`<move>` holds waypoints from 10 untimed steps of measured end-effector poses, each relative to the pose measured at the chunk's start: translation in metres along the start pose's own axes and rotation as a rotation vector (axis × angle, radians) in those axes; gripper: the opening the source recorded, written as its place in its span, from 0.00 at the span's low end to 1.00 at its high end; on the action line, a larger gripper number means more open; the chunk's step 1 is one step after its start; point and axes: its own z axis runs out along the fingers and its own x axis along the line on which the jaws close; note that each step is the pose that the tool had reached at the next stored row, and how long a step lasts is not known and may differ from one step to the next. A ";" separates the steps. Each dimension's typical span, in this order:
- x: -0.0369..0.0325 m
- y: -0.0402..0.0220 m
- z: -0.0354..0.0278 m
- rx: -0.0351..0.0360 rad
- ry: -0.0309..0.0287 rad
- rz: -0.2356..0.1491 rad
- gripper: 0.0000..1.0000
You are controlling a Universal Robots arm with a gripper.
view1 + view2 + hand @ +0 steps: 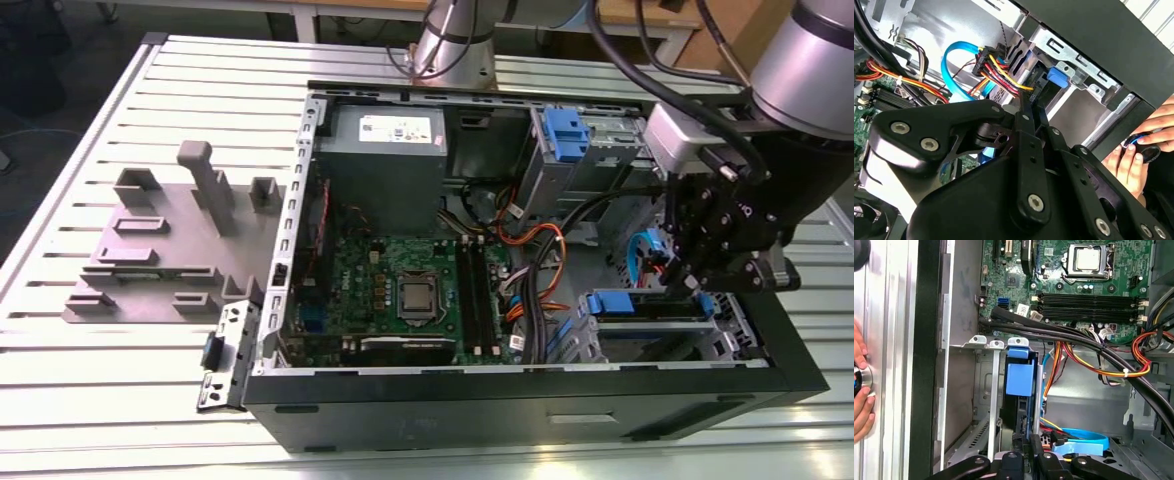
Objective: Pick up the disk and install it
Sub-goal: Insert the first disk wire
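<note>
Ribbed metal table (120,400), open black computer case (534,410). Gripper (1026,452), matte black, fingers narrowed onto the disk (1019,380), blue-bracketed, standing edgewise in the steel drive cage (986,390).

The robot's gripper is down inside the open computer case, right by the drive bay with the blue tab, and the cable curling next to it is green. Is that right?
Almost. The gripper is inside the computer case by the drive bay with the blue tab, but the curling cable is light blue, not green. The second wrist view shows this clearly.
</note>
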 end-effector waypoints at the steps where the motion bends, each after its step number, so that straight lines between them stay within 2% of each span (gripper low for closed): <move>1: 0.0000 0.0002 0.0005 0.0008 0.0000 0.000 0.17; 10: 0.0004 0.0023 0.0047 0.0103 0.0006 0.001 0.17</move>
